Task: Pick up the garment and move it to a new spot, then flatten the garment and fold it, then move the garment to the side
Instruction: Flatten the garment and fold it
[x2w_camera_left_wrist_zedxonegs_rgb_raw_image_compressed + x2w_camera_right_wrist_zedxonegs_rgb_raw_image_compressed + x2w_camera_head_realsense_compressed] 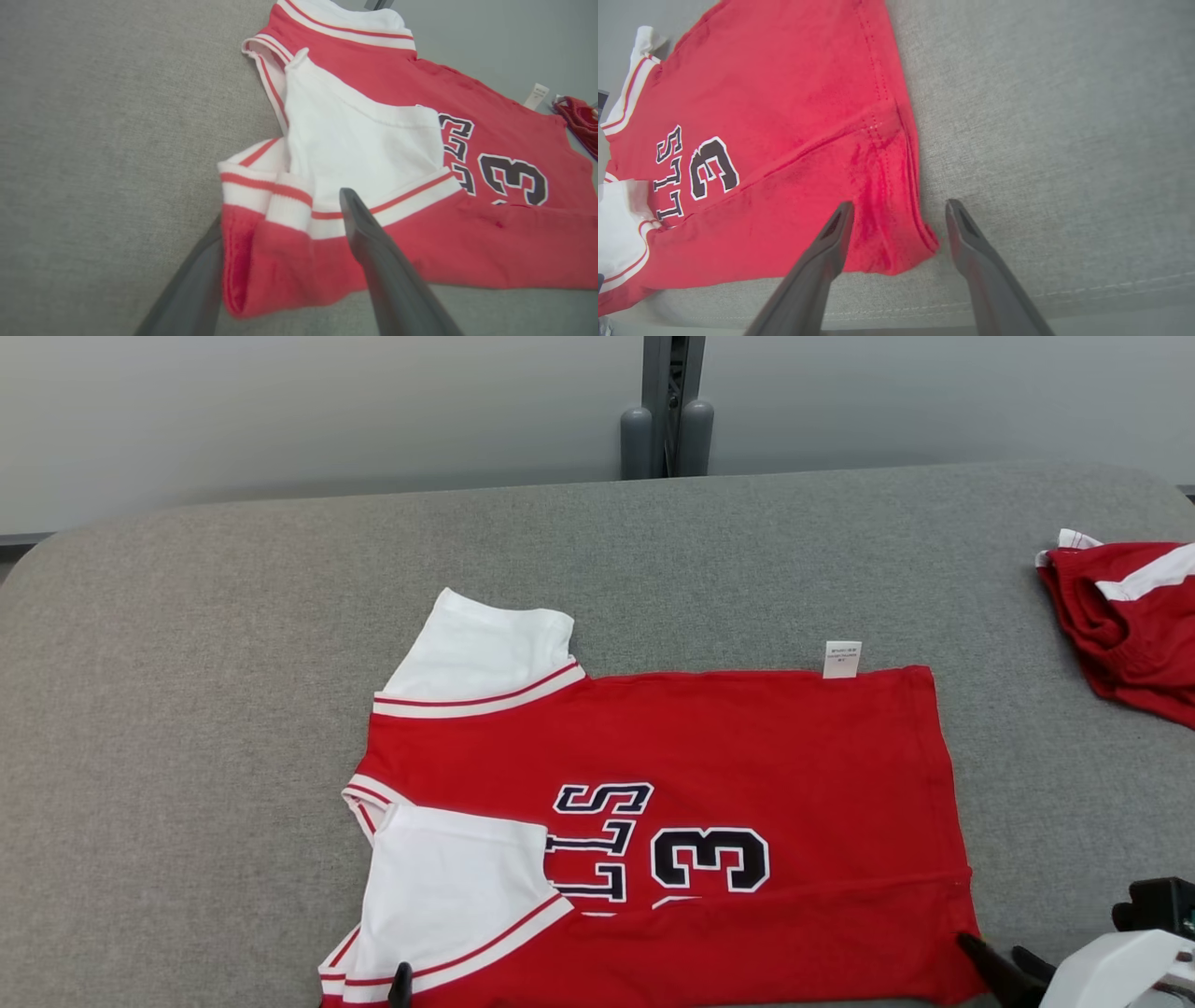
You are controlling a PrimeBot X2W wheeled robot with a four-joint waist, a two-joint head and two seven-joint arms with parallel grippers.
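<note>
The garment (709,747) is a red jersey with white sleeves and a black "3", lying flat on the grey padded table (187,709) with its near long edge folded over toward the middle. My left gripper (280,210) is open at the sleeve end, its fingers standing either side of the folded near corner. One dark fingertip (401,982) of it shows at the picture's bottom edge. My right gripper (900,205) is open at the hem end, its fingers straddling the garment's near hem corner (920,238). The right gripper (1004,963) also shows at the lower right.
A second red and white garment (1134,616) lies bunched at the table's right edge. A grey post (667,429) stands behind the table against a pale wall. The table's front edge seam (1064,294) runs just below my right fingers. Bare grey padding lies to the left and behind.
</note>
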